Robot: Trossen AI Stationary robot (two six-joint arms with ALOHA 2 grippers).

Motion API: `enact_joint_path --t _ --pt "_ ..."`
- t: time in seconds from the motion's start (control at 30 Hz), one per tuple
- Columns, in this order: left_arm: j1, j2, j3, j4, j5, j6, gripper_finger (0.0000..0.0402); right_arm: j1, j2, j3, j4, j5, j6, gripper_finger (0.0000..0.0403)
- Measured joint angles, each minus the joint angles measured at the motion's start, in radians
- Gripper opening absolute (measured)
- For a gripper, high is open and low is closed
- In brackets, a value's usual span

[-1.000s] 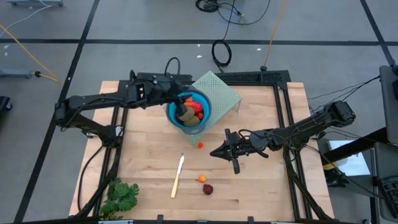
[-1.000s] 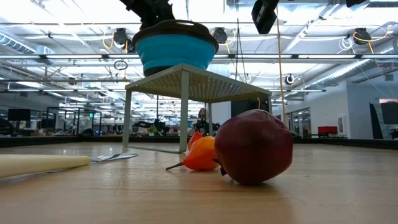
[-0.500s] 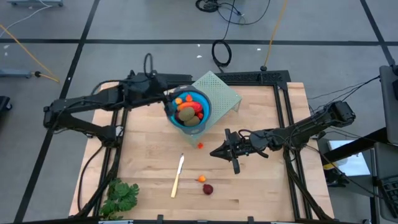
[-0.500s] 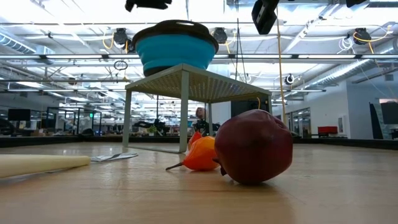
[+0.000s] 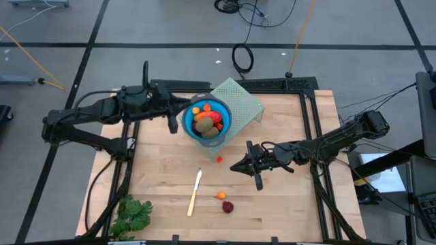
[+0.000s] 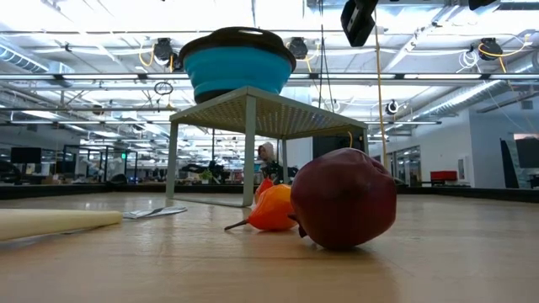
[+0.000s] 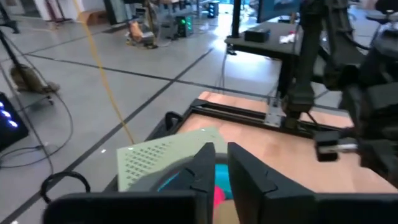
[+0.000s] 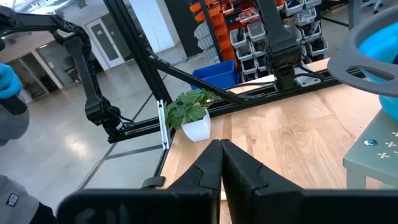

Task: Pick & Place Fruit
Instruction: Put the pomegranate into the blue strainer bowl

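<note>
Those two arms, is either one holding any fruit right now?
No. The left end effector hangs beside the bowl, fingers nearly together with nothing between them. The right end effector waits over the table, shut and empty.

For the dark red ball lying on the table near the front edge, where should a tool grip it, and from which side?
Grip the dark red ball across its widest middle, coming straight down from above. It is round and sits free on the wood. The small orange piece lies close on its far-left side, so the fingers should probably close along the other line, clear of it. The right tool is the nearer one.
</note>
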Motion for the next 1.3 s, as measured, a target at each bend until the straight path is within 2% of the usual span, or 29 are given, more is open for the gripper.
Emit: enact_joint_path --t 0.17,0.43,0.73,1.03,1.3 --pt "-0.059 -0.001 0.000 -0.023 0.000 -0.012 0.0003 0.000 0.000 0.000 0.000 0.000 0.000 0.0004" --pt "-0.115 0.000 0.000 -0.071 -0.008 -0.034 0.0025 0.000 0.000 0.000 0.000 0.000 0.000 0.0004" --pt "-0.124 0.001 0.000 -0.073 -0.009 -0.034 0.0002 0.000 0.000 0.000 0.000 0.000 0.000 0.0004" --pt "-0.123 0.001 0.000 -0.071 -0.009 -0.036 0.0023 0.000 0.000 0.000 0.000 0.000 0.000 0.0004" --pt "-0.123 0.001 0.000 -0.070 -0.002 -0.037 0.0003 0.000 0.000 0.000 0.000 0.000 0.000 0.0004"
